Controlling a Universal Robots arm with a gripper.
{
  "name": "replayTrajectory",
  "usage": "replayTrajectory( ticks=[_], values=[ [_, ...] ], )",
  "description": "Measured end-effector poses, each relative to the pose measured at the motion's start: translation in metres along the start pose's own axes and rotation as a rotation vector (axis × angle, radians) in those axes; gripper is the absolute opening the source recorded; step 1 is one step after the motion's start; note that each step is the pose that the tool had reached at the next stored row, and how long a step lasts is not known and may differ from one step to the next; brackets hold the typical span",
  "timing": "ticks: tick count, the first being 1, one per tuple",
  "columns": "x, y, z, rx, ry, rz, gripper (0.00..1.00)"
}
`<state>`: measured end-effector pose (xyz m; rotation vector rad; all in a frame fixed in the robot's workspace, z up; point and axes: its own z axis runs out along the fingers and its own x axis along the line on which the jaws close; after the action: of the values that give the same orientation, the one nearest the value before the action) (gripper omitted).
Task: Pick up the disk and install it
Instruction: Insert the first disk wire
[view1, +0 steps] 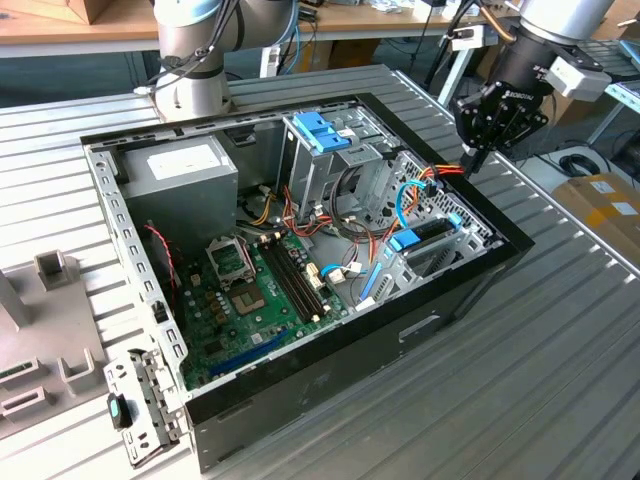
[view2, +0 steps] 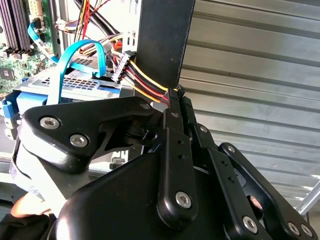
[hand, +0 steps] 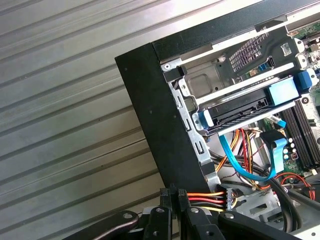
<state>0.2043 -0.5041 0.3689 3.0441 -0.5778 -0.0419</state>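
The disk (view1: 428, 233) lies flat in a bay at the front corner of the open computer case (view1: 300, 380), on the exterior view's right. It is dark and has blue rails along its edges. In the first wrist view the disk (hand: 242, 108) sits between metal bay walls, with a blue rail end on each side. My gripper (view1: 477, 157) hangs just above the case's rim beside that bay, at a red, yellow and black cable bundle (hand: 207, 199). Its fingers (view2: 175, 107) stand together, shut on the cable bundle, and the gripper (hand: 172, 193) is apart from the disk.
Inside the case are a grey power-supply box (view1: 180, 170), a drive cage with a blue handle (view1: 325, 132), the green motherboard (view1: 250, 300) and a blue ribbon cable (hand: 235, 165). The ribbed metal table (view1: 560, 340) surrounds the case. Grey fixtures (view1: 40, 340) stand at the exterior view's left.
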Motion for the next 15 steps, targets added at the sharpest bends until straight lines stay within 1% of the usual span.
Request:
replayTrajectory(
  ticks=[3,6,15],
  values=[
    [-0.0054,0.0022,0.0001,0.0000,0.0001,0.000,0.16],
    [-0.0083,0.0034,0.0001,0.0002,0.0002,0.000,0.16],
    [-0.0101,0.0041,-0.0021,0.0006,0.0006,0.000,0.16]
  ],
)
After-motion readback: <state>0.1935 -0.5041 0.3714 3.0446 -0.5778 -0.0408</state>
